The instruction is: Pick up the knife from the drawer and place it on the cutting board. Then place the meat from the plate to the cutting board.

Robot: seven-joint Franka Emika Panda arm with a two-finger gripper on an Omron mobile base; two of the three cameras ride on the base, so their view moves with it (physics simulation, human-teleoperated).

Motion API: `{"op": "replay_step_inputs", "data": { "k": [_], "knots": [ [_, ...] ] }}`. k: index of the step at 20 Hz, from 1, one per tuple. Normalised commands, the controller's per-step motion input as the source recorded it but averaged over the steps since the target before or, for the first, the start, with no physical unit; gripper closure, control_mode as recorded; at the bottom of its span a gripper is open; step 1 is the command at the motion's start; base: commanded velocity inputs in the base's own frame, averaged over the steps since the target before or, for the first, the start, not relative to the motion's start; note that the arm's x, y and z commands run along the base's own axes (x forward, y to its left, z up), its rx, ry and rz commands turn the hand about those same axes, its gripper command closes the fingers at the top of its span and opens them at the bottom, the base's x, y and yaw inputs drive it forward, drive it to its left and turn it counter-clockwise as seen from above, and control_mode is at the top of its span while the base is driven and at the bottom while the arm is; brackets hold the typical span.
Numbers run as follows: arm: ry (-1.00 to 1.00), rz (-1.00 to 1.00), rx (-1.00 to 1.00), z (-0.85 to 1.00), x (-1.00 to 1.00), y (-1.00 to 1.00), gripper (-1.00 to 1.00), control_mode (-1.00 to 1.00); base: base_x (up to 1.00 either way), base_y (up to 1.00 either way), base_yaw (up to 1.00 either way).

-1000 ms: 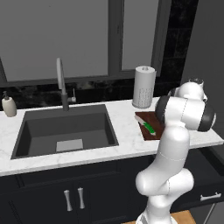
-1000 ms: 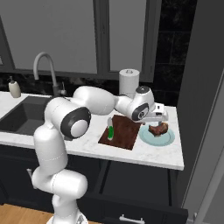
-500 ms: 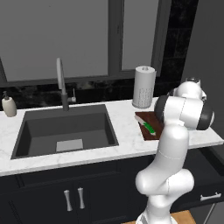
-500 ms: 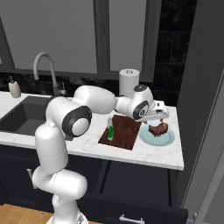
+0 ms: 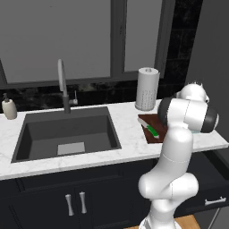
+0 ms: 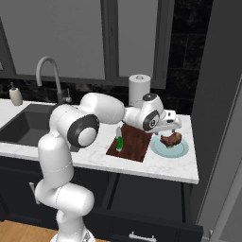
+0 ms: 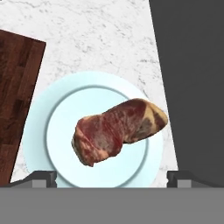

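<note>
The knife, green-handled, lies on the left part of the dark reddish cutting board; it also shows as the knife on the board. Right of the board stands the pale blue plate with the meat on it. My gripper hangs just above the meat, open and holding nothing. In the hand view the meat lies in the middle of the plate, between my fingertips, with the board at the left. The drawer stands pulled out below the counter.
A paper-towel roll stands behind the board. The sink with its faucet lies to the left, a soap bottle beyond it. A dark tall wall closes the counter's right end beside the plate.
The hand has shifted only slightly above the plate. The jaws stay open, and the knife, the meat and the board lie where they were.
</note>
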Motion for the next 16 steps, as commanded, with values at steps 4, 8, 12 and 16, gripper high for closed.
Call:
{"op": "replay_step_inputs", "data": {
  "k": [4, 8, 12, 16],
  "knots": [
    [0.0, 0.04, 0.0, -0.01, 0.07, 0.0, -1.0, -1.0, 0.0, 0.0, 0.0],
    [0.0, 0.04, 0.0, 0.0, 0.03, 0.0, -1.0, -1.0, 0.0, 0.0, 0.0],
    [0.0, 0.05, 0.0, 0.0, 0.0, 0.0, -1.0, -1.0, 0.0, 0.0, 0.0],
    [0.0, 0.05, 0.0, -0.04, 0.0, 0.0, -1.0, -1.0, 0.0, 0.0, 0.0]
  ]
}}
